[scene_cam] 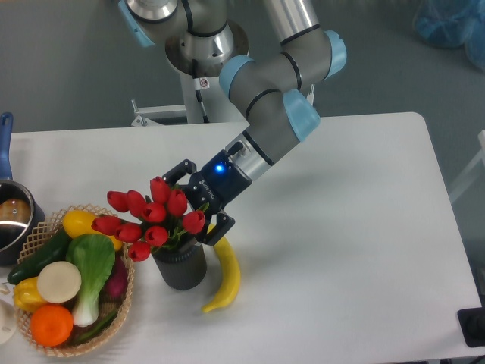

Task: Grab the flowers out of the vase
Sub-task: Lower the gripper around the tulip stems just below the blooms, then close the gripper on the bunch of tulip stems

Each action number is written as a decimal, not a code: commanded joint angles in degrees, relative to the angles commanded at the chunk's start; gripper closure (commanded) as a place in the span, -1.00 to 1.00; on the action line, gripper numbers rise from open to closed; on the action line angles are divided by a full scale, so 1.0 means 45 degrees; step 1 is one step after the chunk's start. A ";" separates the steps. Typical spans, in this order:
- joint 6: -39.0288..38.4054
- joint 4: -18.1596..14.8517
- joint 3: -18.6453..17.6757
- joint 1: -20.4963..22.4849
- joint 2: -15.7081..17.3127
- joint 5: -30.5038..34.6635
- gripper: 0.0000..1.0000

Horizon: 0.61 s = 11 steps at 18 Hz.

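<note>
Evidently, the gripper (194, 203) is pressed against the flowers (148, 215) in the vase (180, 267); its fingers (214, 230) are spread, apparently gripping nothing.

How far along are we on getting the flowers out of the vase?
Done: the gripper has reached the flowers, its open fingers flanking the right side of the bunch. In hand: closing in for a grasp; the fingers do not look shut yet. Left: clamp and lift, since the stems sit in the vase, which stands beside the banana.
</note>
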 joint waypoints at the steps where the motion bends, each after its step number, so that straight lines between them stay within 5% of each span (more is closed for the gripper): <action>1: 0.0000 0.0000 0.0000 0.0000 0.0000 -0.0020 -0.74; 11: -0.0039 0.0000 -0.0020 0.0000 0.0000 -0.0098 -0.19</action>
